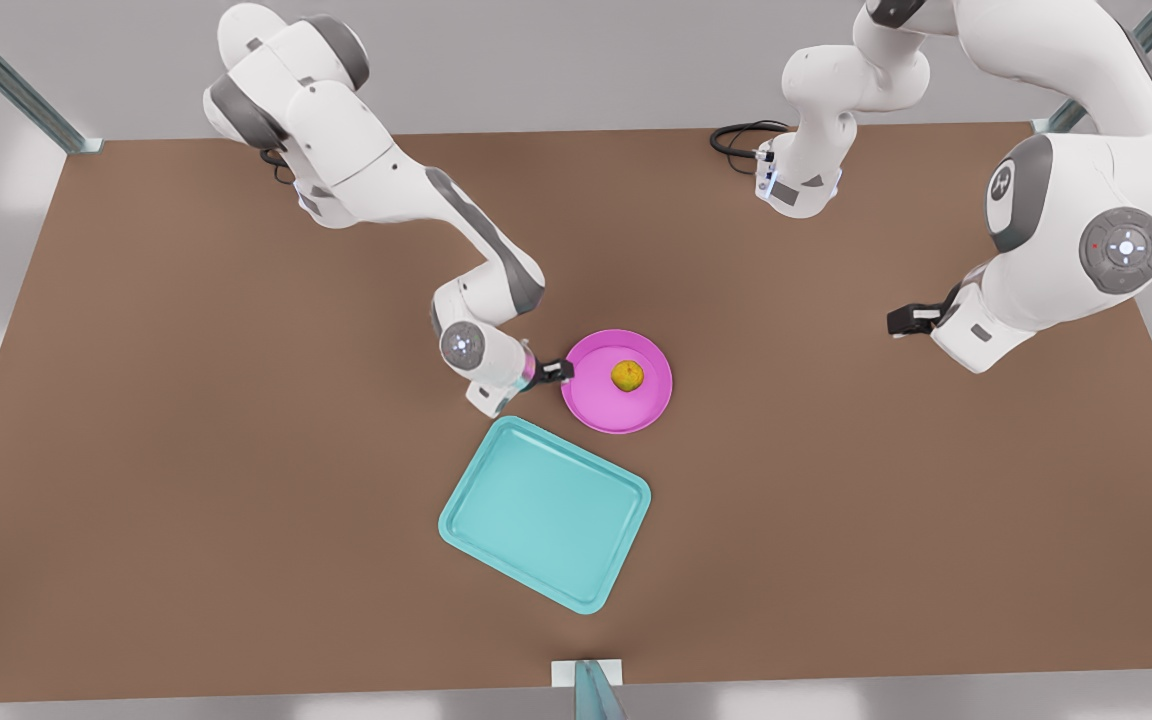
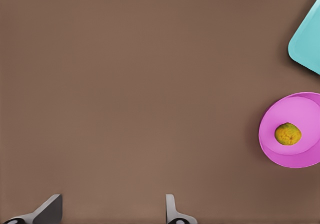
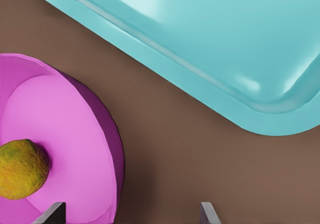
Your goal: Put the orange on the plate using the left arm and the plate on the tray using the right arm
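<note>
The orange (image 1: 627, 375) lies in the middle of the pink plate (image 1: 636, 412), which rests on the table just beyond the teal tray (image 1: 546, 512). My right gripper (image 1: 558, 372) is low at the plate's rim on the front view's left. It is open, with one finger (image 3: 54, 213) over the plate (image 3: 75, 124) and the other (image 3: 209, 214) outside, over bare table and away from the orange (image 3: 22, 169). My left gripper (image 2: 111, 211) waits open, high over bare table at the front view's right (image 1: 904, 322), far from the plate (image 2: 295, 156), orange (image 2: 288, 134) and tray (image 2: 310, 43).
The brown table (image 1: 236, 450) has metal posts at its far corners and a small bracket (image 1: 586, 685) at its near edge. A black cable (image 1: 736, 135) loops at the far edge. Wide bare stretches lie on both sides of the tray.
</note>
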